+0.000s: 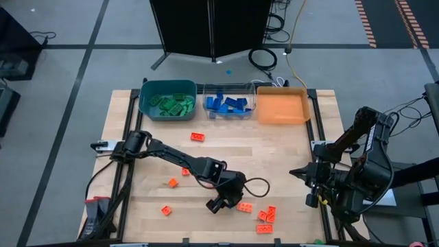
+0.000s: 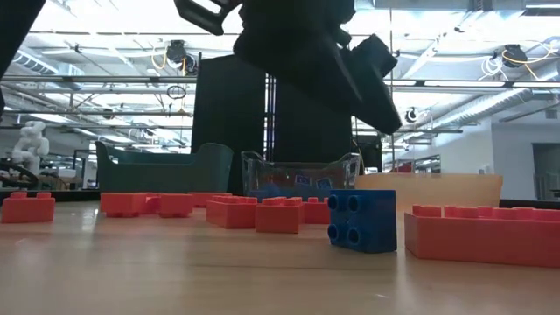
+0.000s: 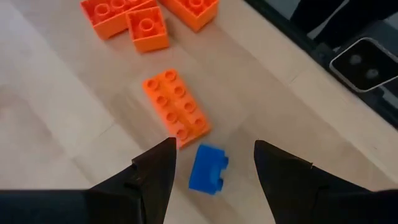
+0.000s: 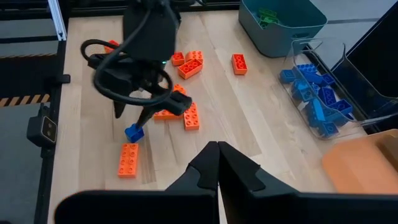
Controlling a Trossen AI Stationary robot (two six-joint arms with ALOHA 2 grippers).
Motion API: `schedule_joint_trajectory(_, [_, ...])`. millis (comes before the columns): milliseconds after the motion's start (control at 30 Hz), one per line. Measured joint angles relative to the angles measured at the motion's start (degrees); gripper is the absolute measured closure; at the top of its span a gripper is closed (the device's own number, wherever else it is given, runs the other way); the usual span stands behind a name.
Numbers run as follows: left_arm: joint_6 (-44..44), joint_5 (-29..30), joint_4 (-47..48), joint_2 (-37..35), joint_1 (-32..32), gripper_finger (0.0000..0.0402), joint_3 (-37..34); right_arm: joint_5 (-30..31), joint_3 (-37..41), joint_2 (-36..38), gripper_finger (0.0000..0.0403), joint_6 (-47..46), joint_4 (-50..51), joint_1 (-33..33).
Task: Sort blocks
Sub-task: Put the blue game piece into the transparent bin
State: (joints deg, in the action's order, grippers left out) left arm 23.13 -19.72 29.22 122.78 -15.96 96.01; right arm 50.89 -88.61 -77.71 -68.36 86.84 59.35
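Left gripper (image 3: pixel 211 165) hangs jaws half open over the lone blue block (image 3: pixel 208 168) near the surface's front edge, lined up to grab. Right gripper (image 4: pixel 217 163) waits closed at the right edge.

Both arms are dark, almost black, built of jointed, rounded segments. A black cable loops loosely beside the left pincer (image 4: pixel 138 121), whose fingers (image 3: pixel 152 177) are matte black and taper to blunt wedges. The right pincer (image 4: pixel 217 163) has the same dark, angular fingers.
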Motion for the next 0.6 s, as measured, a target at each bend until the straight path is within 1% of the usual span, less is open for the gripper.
schedule_joint_trajectory(167, [-0.37, -0.16, -2.76, -0.02, -0.36, 0.0181, -1.2, -0.01, -0.01, 0.0, 0.0402, 0.02, -0.01, 0.0])
schedule_joint_trajectory(333, [-0.7, -0.14, -6.59, -0.02, -0.36, 0.0181, -4.77, 0.0, -0.01, 0.0, 0.0402, 0.02, -0.02, 0.0])
schedule_joint_trajectory(433, [-3.02, -0.14, -9.59, -0.02, -0.36, 0.0181, -7.07, -0.02, 0.0, 0.0, 0.0402, 0.01, -0.02, 0.0])
schedule_joint_trajectory(600, [-4.54, 0.0, -14.34, 0.03, -0.36, 0.0181, -10.69, -0.02, 0.0, 0.0, 0.0402, 0.01, 0.0, 0.0])
